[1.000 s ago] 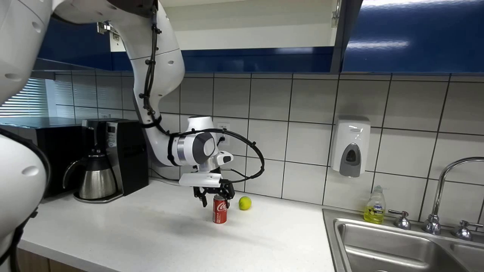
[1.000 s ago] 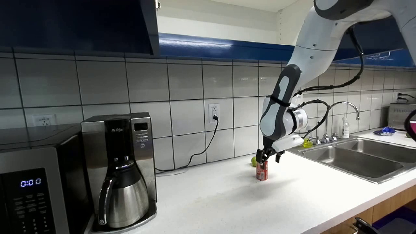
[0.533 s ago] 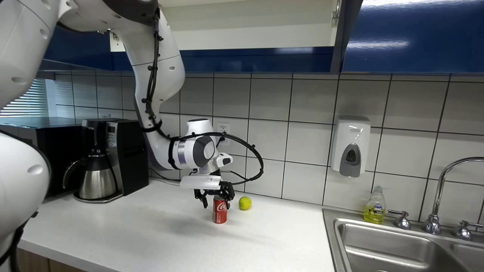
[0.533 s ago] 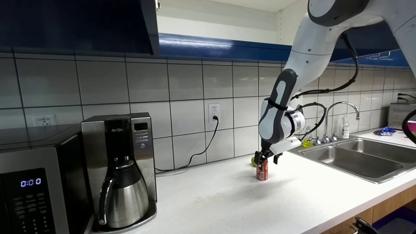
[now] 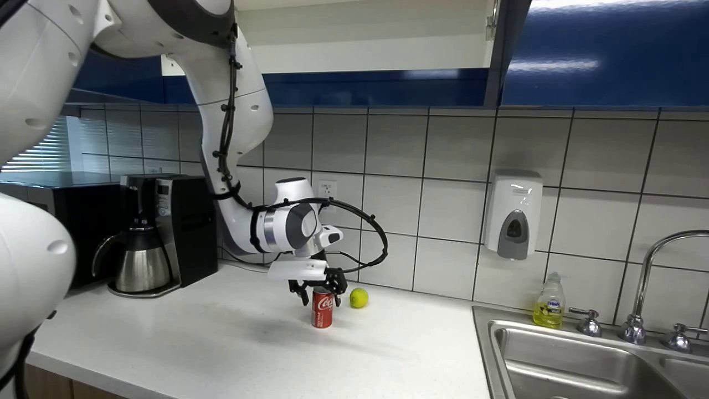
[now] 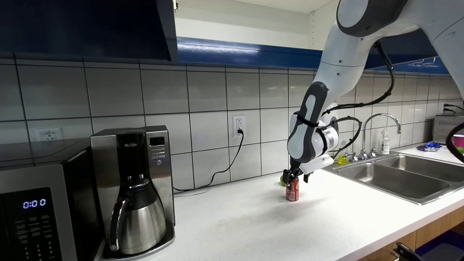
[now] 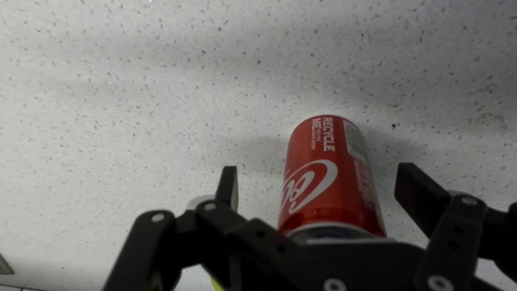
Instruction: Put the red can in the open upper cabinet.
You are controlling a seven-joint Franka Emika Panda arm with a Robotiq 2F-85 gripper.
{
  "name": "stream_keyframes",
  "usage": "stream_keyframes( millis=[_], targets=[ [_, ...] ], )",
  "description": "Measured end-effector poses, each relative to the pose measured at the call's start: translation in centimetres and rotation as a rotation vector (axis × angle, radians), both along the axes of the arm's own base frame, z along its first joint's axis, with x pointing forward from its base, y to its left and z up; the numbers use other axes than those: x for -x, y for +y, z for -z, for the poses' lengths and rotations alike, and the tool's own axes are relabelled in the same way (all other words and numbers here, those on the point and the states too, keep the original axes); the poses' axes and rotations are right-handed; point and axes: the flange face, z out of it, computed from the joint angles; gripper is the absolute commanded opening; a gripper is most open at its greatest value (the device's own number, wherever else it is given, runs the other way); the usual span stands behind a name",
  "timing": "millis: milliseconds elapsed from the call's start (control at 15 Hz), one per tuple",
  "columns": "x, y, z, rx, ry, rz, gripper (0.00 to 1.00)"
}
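The red can [image 5: 322,311] stands upright on the white counter in both exterior views [image 6: 292,192]. My gripper [image 5: 321,303] points down over it, also in both exterior views [image 6: 296,182]. In the wrist view the gripper [image 7: 318,178] is open, with one finger on each side of the can [image 7: 325,178]. A gap shows between each finger and the can there. The can's silvery top is partly hidden by the gripper body. The open upper cabinet [image 5: 376,52] is on the wall above, with a pale interior and a dark blue lower edge; it shows in both exterior views [image 6: 239,27].
The yellow-green ball [image 5: 359,297] lies beside the can, nearer the tiled wall. A coffee maker [image 6: 159,174] and a microwave [image 6: 36,159] stand at one end. A steel sink [image 5: 482,332] with a faucet [image 5: 642,277] and soap bottle [image 5: 549,305] is at the other.
The arm has come down a little. The gripper has shifted slightly toward the wall over the can. The can and the ball have not moved.
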Motion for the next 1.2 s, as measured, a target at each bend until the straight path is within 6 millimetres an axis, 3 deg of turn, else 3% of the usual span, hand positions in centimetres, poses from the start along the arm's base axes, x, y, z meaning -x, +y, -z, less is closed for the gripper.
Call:
stream_keyframes(
  millis=[733,867,1133,1200],
  targets=[
    [-0.9,0.6,0.6,0.011,-0.021,-0.005,1.00],
    [-1.2,0.7,0.6,0.012,-0.025,-0.003,0.74],
    [-1.6,0.8,0.9,0.014,-0.028,-0.003,0.42],
    [-1.7,0.9,0.9,0.014,-0.031,-0.005,0.40]
  ],
)
